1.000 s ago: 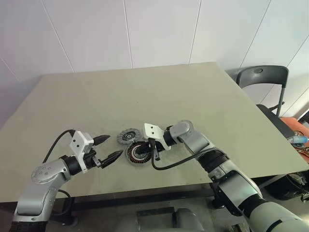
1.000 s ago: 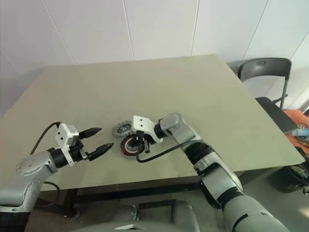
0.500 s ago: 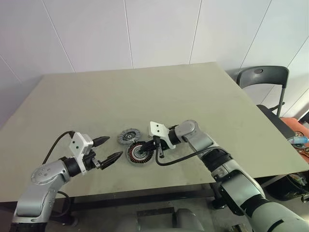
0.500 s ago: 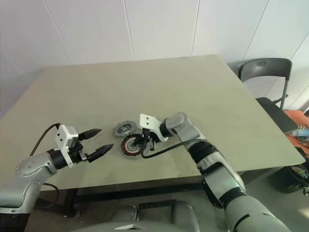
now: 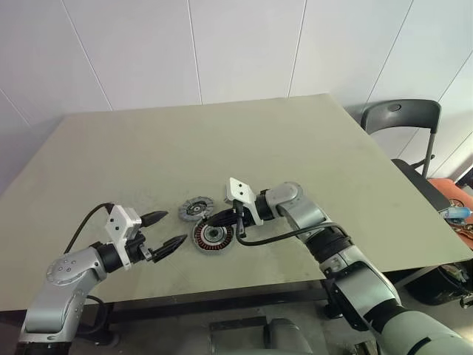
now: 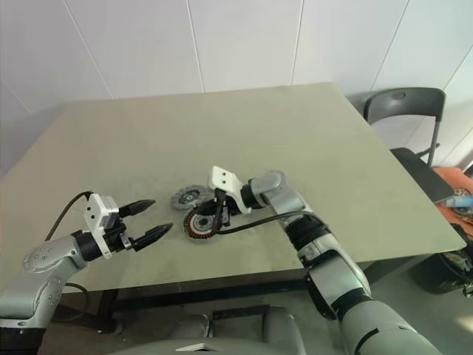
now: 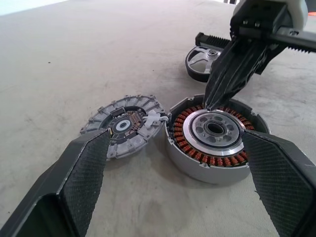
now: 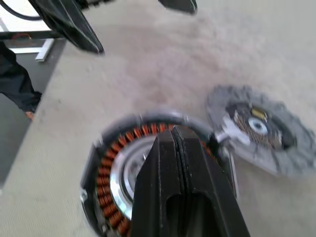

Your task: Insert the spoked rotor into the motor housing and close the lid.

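The motor housing (image 5: 213,236), with copper windings around a silvery centre, lies flat near the table's front edge. The grey notched lid (image 5: 196,208) lies touching it on its far left side. The spoked rotor (image 7: 205,58) rests on the table beyond the housing, partly hidden behind my right gripper. My right gripper (image 7: 211,101) is shut with nothing in it, its tip down at the housing's windings (image 8: 111,165); I cannot tell whether it touches. My left gripper (image 5: 173,228) is open, just left of the housing, with its fingers (image 7: 81,177) pointing at both discs.
The beige table (image 5: 259,140) runs far back and to both sides of the parts. A grey chair (image 5: 403,118) stands past the table's right edge, with orange clutter (image 5: 457,194) beyond it. A black cable (image 5: 273,238) loops under my right wrist.
My right gripper has lifted a little and turned, still shut, with its tip now over the housing. The left gripper has kept still and open.
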### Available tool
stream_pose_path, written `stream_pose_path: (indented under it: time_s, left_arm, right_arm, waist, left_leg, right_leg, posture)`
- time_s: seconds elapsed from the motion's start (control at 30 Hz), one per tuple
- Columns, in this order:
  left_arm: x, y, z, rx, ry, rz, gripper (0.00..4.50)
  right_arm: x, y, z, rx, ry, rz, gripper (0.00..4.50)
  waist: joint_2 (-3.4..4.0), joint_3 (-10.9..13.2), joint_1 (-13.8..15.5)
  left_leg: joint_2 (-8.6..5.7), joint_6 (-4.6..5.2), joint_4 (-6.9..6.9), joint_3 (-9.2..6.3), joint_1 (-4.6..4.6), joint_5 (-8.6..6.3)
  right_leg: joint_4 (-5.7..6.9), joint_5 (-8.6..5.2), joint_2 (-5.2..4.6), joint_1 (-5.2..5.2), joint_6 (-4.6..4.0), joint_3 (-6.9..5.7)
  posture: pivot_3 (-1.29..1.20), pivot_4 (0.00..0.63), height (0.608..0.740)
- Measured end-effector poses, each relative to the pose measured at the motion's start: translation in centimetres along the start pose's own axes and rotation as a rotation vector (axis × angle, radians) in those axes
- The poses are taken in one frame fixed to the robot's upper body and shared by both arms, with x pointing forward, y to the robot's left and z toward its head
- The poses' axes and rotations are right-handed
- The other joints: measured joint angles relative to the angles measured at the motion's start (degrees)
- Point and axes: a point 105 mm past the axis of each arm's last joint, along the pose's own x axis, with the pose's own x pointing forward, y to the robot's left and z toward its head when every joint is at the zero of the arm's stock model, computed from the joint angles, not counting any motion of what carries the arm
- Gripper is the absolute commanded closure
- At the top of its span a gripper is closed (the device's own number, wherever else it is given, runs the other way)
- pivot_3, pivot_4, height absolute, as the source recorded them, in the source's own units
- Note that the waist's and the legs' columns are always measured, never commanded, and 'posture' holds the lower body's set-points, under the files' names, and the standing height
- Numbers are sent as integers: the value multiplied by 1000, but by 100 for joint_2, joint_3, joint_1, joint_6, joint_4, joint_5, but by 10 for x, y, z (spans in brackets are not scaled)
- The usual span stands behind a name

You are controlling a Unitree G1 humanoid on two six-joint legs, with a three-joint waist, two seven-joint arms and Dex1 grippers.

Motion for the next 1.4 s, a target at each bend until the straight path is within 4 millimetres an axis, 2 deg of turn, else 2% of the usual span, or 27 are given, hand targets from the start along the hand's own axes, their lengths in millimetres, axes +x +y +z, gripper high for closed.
stream_pose_path:
  time_s: [0.2,0.3,0.4,0.67,0.8,0.97,1.13,1.27,1.4]
  left_arm:
    - [-2,0,-6,-15,0,7,0]
    - [-3,1,-8,-15,-1,9,0]
    - [-4,2,-10,-17,-2,10,0]
    - [-4,3,-11,-12,-5,10,0]
    - [-4,3,-11,-11,-4,9,0]
    - [-4,4,-12,-14,-2,12,0]
    - [-5,7,-11,-11,-3,21,0]
    - [-8,12,-8,0,-3,44,0]
    - [-11,17,-8,2,-1,62,0]
  right_arm:
    - [5,4,-7,-5,41,20,4483]
    - [6,5,-22,-12,105,23,4483]
    - [7,4,-23,-40,110,10,4483]
    - [11,2,-18,-12,88,1,4483]
    - [10,-4,-5,27,22,-24,4483]
    - [3,-15,12,25,-36,-67,4483]
    - [-5,-20,12,37,-49,-96,4483]
    - [-23,-29,10,55,-58,-159,4483]
    - [-44,-34,14,91,-88,-197,3263]
  waist:
    - [0,0,0]
    - [0,0,1]
    - [-1,-1,-6]
    - [0,0,-8]
    - [1,1,-3]
    - [1,1,-1]
    - [1,1,1]
    - [1,1,2]
    - [2,1,-2]
  left_leg:
    - [0,0,0,1,0,0]
    - [0,0,0,1,0,0]
    - [0,0,0,1,5,0]
    - [0,0,1,0,3,0]
    - [0,0,-1,-1,0,0]
    - [0,0,-1,0,0,0]
    - [0,0,-1,0,-1,0]
    - [0,0,-1,0,-2,0]
    - [0,0,-2,0,-3,0]
  right_leg:
    - [0,0,0,0,-1,0]
    - [0,0,0,0,-1,0]
    - [3,0,0,1,-1,0]
    - [6,0,1,-1,-1,0]
    - [5,0,1,-4,-1,0]
    - [5,0,1,-4,0,0]
    - [4,0,0,-4,0,0]
    - [3,0,0,-4,-1,0]
    - [3,-1,0,-6,-1,0]
  posture:
    - [0,0,740]
    - [0,0,740]
    - [0,0,740]
    - [0,0,740]
    - [0,0,740]
    - [0,0,740]
    - [0,0,740]
    - [0,0,740]
    - [0,0,740]
